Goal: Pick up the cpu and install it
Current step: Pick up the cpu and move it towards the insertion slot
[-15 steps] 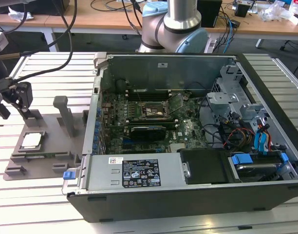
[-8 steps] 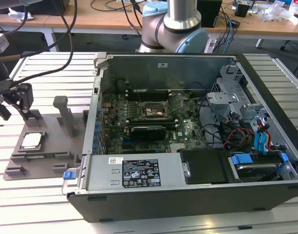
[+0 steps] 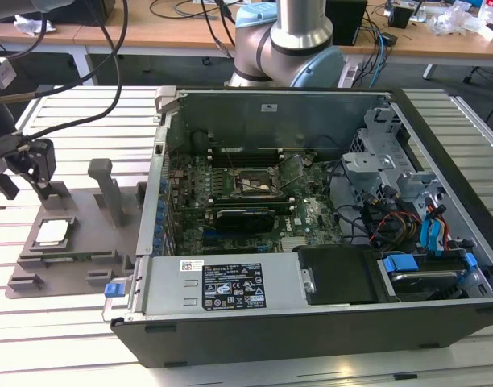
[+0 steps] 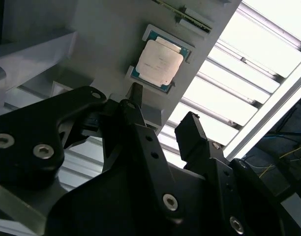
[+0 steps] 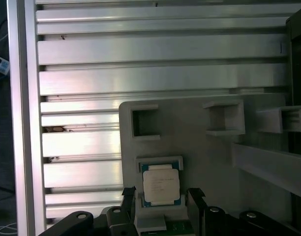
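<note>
- Hovering at the exterior view's far left, the gripper [image 3: 27, 179] hangs over a grey tray [image 3: 25, 258] and holds nothing.
- Its fingers [image 5: 129, 195] stand spread — in the first wrist view one sits to each side of the cpu [image 5: 161, 184], and neither touches it.
- In the exterior view the cpu lies just below the gripper and slightly to that view's right. It rests flat in a square pocket of the tray, silver top up, with a thin blue-green edge around it.
- The tray rests on a slatted metal table [image 3: 69, 339], and two upright posts [image 3: 109, 189] rise from the tray's far side.
- Next to the tray on the exterior view's right, an open case [image 3: 311, 322] lies on its side with the board facing up.
- A black socket [image 3: 250, 184] with a metal frame sits near the middle of the board, well apart from the cpu.
- Behind the case stands the arm base [image 3: 291, 40] — grey metal with pale blue caps.
- At the exterior view's far right, a bundle of cables [image 3: 391, 222] and blue-tabbed drive bays [image 3: 428, 266] fill that end of the case.
</note>
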